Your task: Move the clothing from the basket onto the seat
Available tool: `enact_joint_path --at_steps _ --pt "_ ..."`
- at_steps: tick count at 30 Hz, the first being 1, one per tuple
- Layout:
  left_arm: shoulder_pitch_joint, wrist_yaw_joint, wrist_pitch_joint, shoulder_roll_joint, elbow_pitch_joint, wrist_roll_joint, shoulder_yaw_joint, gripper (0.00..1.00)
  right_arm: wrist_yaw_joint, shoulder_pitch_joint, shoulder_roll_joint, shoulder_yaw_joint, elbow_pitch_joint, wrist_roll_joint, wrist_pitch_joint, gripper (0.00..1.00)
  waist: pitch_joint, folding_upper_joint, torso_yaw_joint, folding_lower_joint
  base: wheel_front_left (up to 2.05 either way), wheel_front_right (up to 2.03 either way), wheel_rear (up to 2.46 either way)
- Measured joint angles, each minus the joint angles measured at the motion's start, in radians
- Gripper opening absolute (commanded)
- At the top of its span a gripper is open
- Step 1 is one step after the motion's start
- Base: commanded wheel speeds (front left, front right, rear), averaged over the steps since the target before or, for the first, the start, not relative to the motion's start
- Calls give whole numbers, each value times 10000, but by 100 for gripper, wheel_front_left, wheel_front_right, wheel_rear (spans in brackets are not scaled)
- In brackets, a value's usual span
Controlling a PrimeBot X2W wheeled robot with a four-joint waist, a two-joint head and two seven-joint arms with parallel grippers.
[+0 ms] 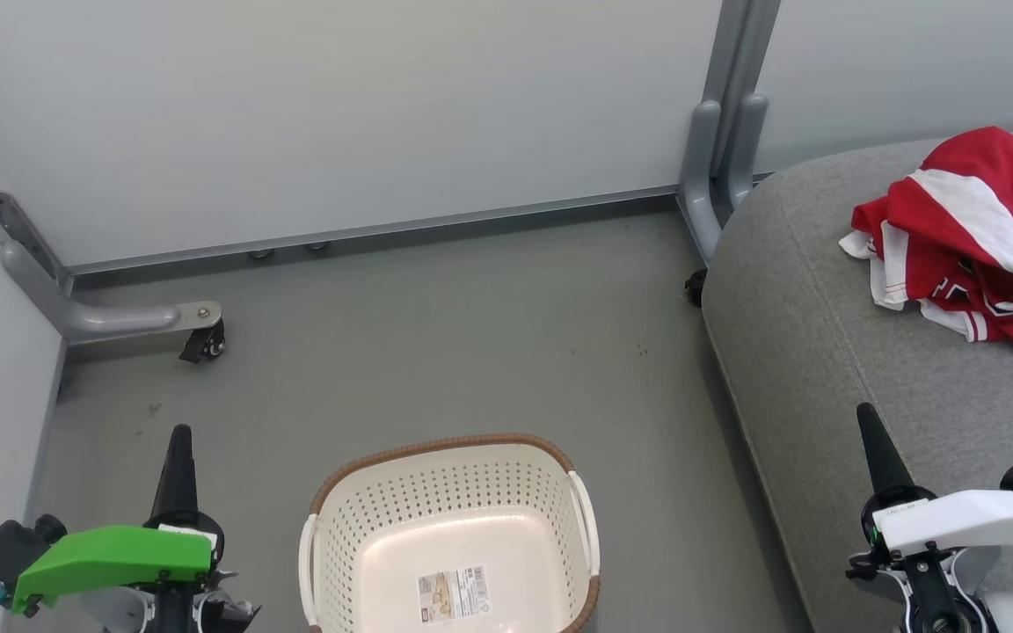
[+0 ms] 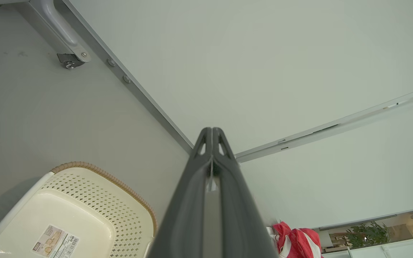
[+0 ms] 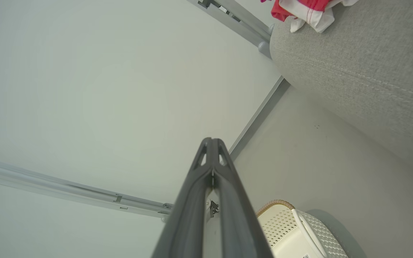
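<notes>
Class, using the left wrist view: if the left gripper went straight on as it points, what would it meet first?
Probably the pale wall panel; the left gripper aims there. The basket sits off to the side. Depth is hard to judge.

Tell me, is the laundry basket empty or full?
Empty: the basket has a bare floor with just a barcode sticker, and the red clothing lies heaped on the grey seat.

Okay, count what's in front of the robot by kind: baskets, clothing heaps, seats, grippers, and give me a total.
Baskets: 1, the cream basket, holding no clothing.
Clothing heaps: 1, the red clothing, lying on the seat.
Seats: 1, grey.
Grippers: 2, the left gripper and the right gripper, both shut.
Total: 5
</notes>
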Motion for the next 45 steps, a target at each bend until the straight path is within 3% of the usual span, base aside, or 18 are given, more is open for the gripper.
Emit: enact_joint_path --at_steps 45 --pt "-351 -276 997 -138 17 -3678 510 0 0 -404 -52 -259 326 3860 986 0 21 0 -270 0 0 0 0"
